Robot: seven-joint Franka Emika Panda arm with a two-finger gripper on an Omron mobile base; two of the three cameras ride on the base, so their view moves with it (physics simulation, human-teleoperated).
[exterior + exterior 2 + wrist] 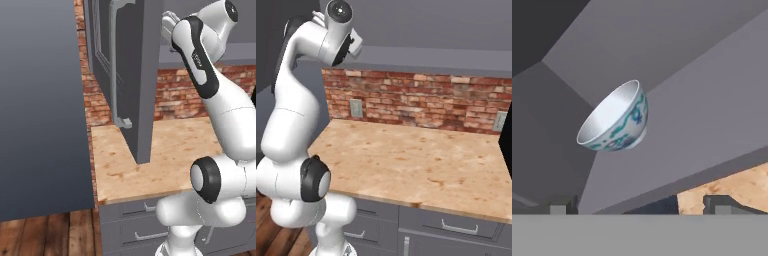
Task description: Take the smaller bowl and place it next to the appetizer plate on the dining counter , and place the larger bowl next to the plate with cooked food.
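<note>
Bowl point(614, 119), white w/ blue-green pattern, sits on grey cabinet shelf point(702, 125) in hand view, left of centre, tilted by camera roll. Which of the two bowls: can't tell. Gripper point(642, 205) open, empty, short of bowl. Wood-top bench point(737, 187) at lower right.

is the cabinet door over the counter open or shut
Open. The grey cabinet door stands swung out over the counter, and the hand view looks into the cabinet at a patterned bowl on its shelf.
</note>
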